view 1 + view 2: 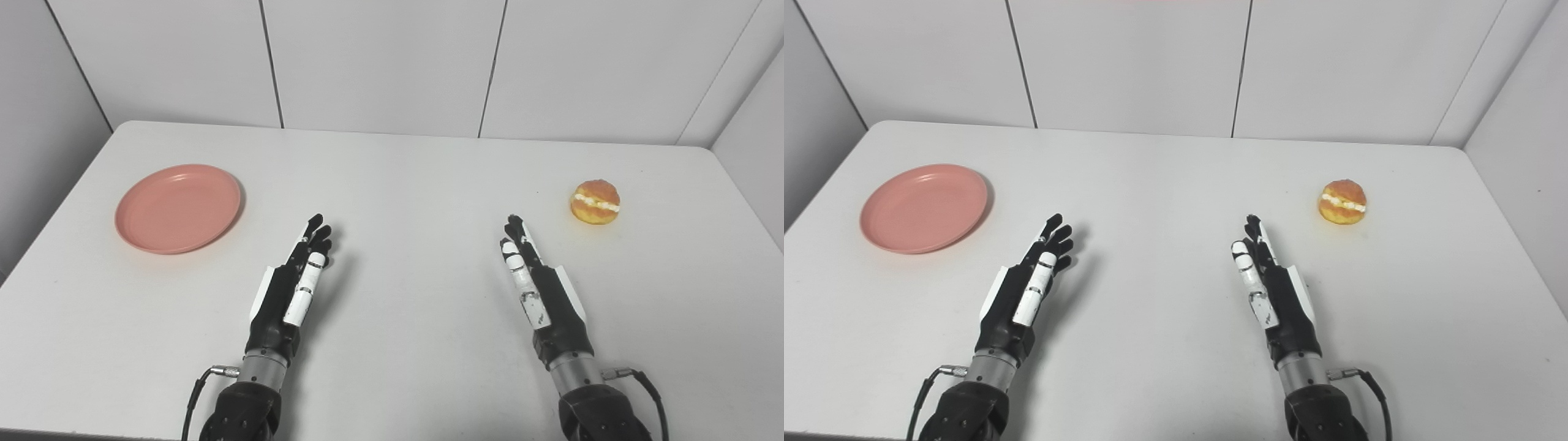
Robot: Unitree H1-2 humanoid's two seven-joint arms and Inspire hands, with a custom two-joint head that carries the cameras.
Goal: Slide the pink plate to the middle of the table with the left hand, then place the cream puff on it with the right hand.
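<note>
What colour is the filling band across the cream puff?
White, across the golden-orange cream puff; clearest in the left eye view.

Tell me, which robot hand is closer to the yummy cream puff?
The right hand. It is just to the left of the cream puff and a little nearer the robot, not touching. The left hand is far off, toward the pink plate.

Pink plate [923, 207] left, cream puff [1342, 201] right

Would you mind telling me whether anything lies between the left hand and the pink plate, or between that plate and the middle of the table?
Nothing visible does. Only bare white table separates the open left hand from the round pink plastic plate, and the middle stretch is equally bare.
</note>
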